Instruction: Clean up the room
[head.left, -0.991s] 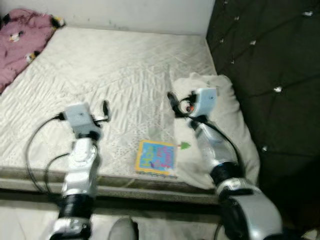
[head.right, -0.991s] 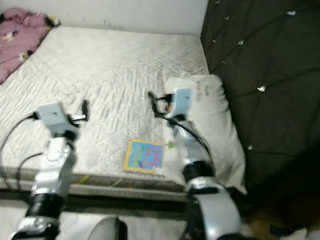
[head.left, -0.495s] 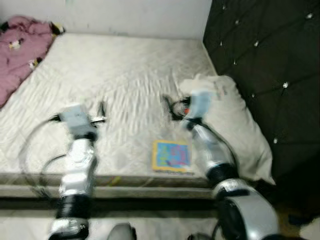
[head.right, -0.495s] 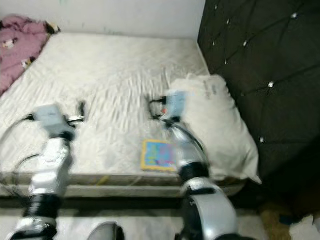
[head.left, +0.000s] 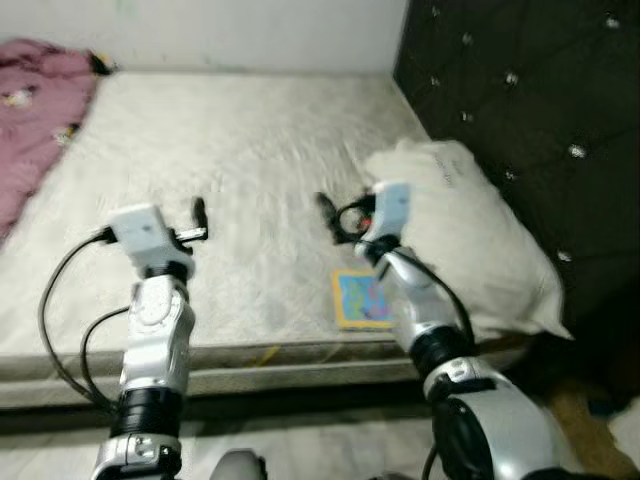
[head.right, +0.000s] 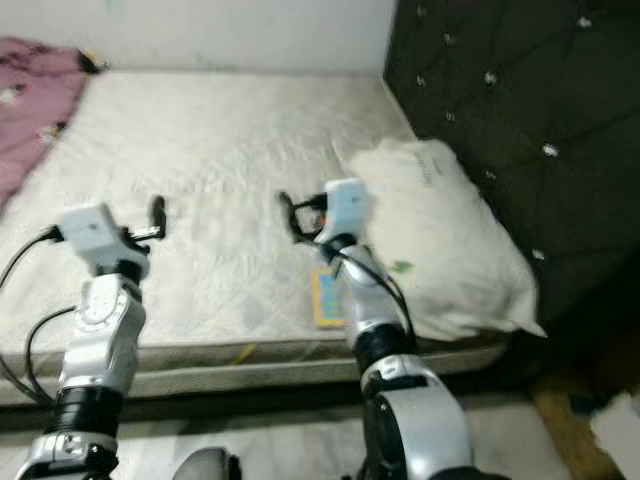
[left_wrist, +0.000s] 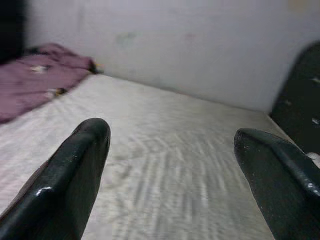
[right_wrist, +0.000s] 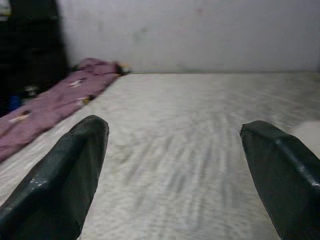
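The robot stood at the long side of a bed covered in a pale quilted mattress cover; both silver arms were raised over it. The left gripper hung above the near left part of the mattress, its two black fingers spread wide with nothing between them; the right gripper hovered near the middle of the bed, just beside the pillow, its fingers likewise parted and empty. A colourful picture book lay flat on the mattress close to the near edge, partly hidden behind the right forearm, touching or nearly touching the white pillow; the pillow rested against the dark tufted headboard on the right side. A crumpled pink blanket with small printed figures lay at the far left of the bed, well apart from both grippers; a plain light wall stood behind the bed.
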